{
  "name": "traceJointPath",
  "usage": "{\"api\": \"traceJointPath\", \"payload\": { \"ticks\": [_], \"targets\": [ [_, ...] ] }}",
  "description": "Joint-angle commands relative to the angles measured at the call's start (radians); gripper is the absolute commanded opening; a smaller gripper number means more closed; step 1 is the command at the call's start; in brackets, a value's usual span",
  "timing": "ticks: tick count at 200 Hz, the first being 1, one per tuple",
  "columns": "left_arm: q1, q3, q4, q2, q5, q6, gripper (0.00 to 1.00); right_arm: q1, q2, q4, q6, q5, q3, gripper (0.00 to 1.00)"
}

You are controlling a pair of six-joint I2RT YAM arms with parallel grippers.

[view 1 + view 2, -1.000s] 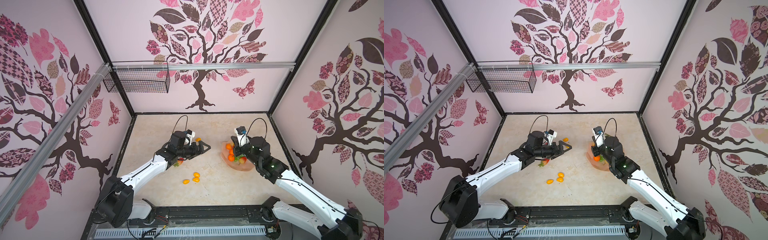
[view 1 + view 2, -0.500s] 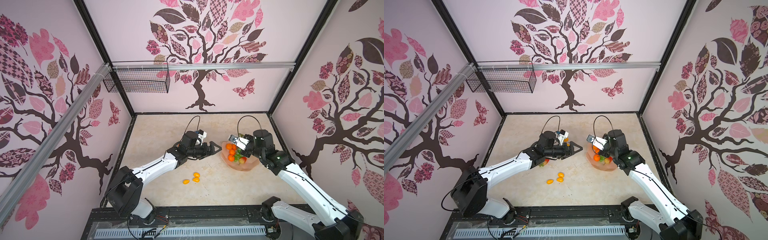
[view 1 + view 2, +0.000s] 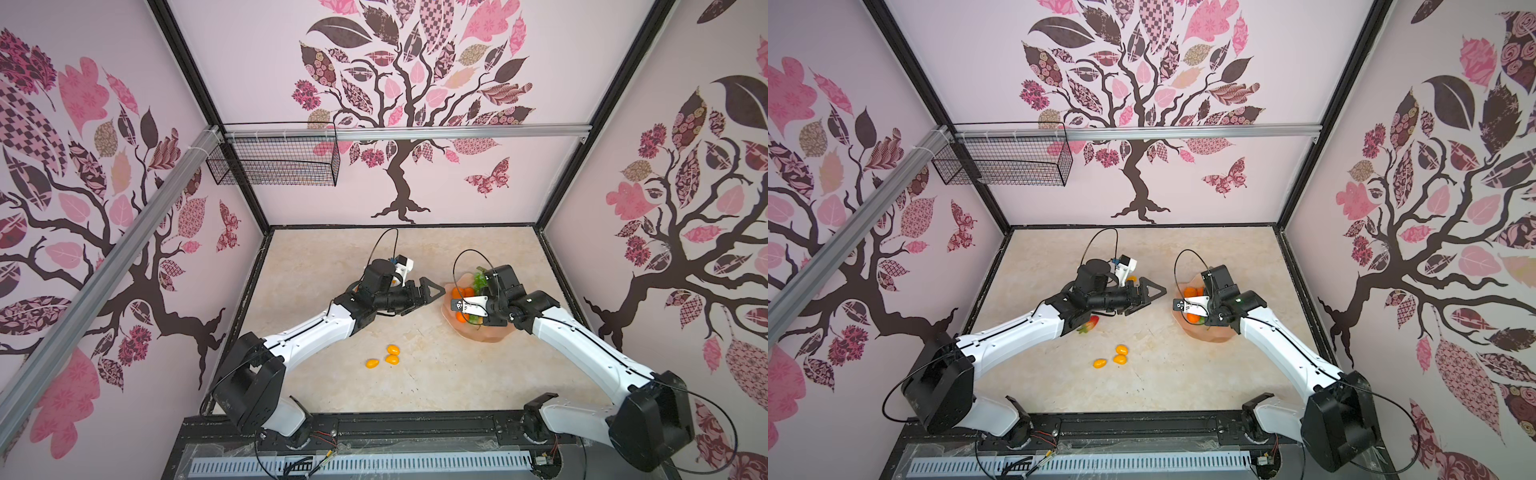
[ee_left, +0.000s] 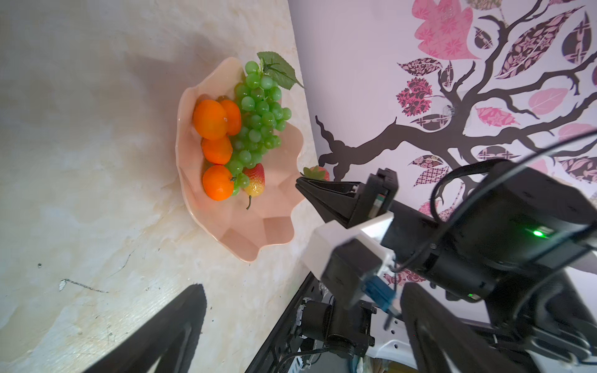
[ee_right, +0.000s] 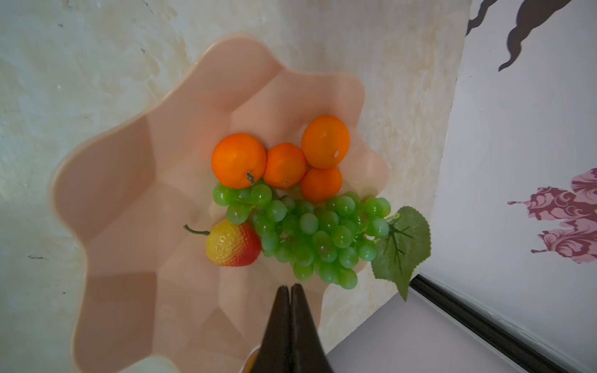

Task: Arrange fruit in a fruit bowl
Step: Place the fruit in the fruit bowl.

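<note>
**Bowl.** The fruit bowl [image 3: 492, 337] sits on the right half of the table [image 3: 415, 257], at middle depth. It holds four tangerines [image 5: 239, 160], the grape bunch [image 5: 310, 232] and one strawberry [image 5: 234, 247], packed together toward its far and left side. Its near part is bare.

**Outside it.** I count three yellow ovals [image 3: 386, 358] near the centre front and a second strawberry [image 3: 1088, 325] half under the left forearm. An orange piece [image 3: 1132, 278] is mostly hidden under the left wrist. A third strawberry [image 4: 318, 172] shows just behind the right gripper's tip; I cannot tell what it rests on.

**Step.** I judge the job partway, between placings. The next move is a fetch. The ovals are small, rounded and bunched, so I would pinch one from above, centred, without nudging its neighbours.

**Arms.**
- The right gripper [image 5: 290, 290] hangs over the bowl's rim just beside the grapes, jaws pressed together with nothing between them.
- The left gripper [image 3: 439, 290] is rolled on its side and points right at the bowl, just short of its left rim. Its fingers are spread wide and carry nothing.
</note>
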Motion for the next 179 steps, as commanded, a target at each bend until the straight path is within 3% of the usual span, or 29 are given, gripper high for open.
{"api": "traceJointPath", "payload": {
  "ticks": [1, 179],
  "targets": [
    [0.008, -0.043, 0.027, -0.026, 0.001, -0.01, 0.98, -0.021, 0.046, 0.019, -0.037, 0.033, -0.016, 0.0],
    [0.072, -0.094, 0.005, -0.084, 0.038, -0.004, 0.98, -0.109, 0.238, 0.154, -0.047, -0.019, -0.03, 0.01]
  ]
}}
